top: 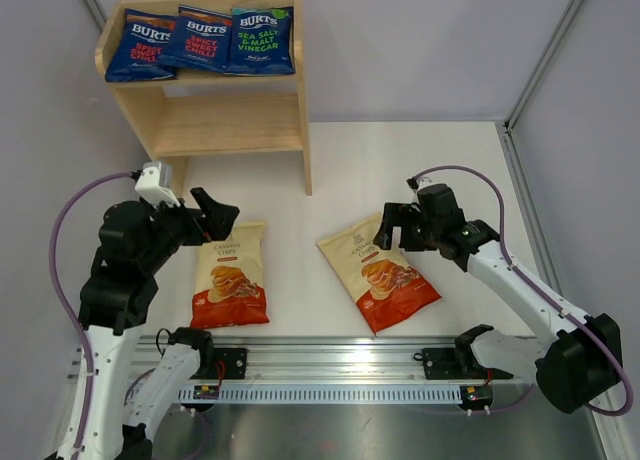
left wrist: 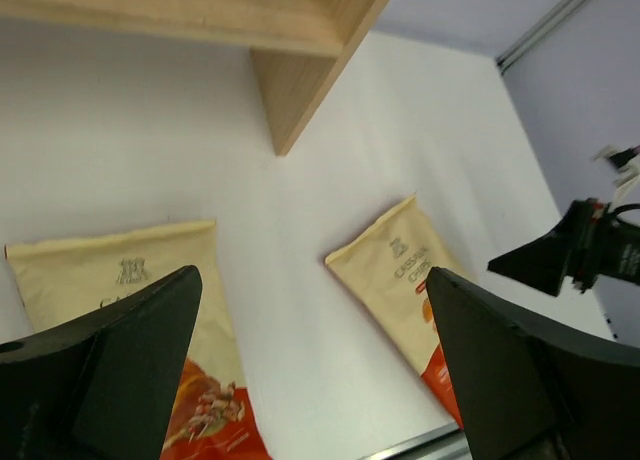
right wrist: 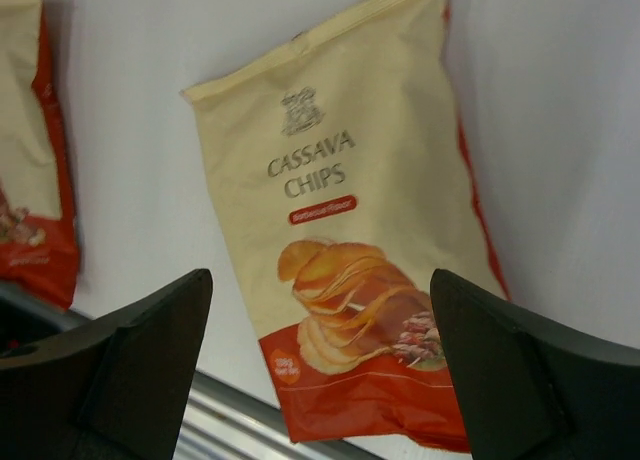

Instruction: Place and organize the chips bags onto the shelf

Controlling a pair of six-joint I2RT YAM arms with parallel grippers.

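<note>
Hovering above a cream bag [right wrist: 345, 210] (lying flat), the right claw [right wrist: 320, 280] gapes.

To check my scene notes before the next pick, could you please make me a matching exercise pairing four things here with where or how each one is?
Things:
1. green-topped BURTS bag
2. left cassava bag
3. right cassava bag
4. left gripper

Places or states:
A. flat on the table, angled, beside the right gripper
B. open, holding nothing
C. on top of the shelf, right end of the row
D. flat on the table, nearly square to its near edge

Pairs: 1-C, 2-D, 3-A, 4-B
</note>
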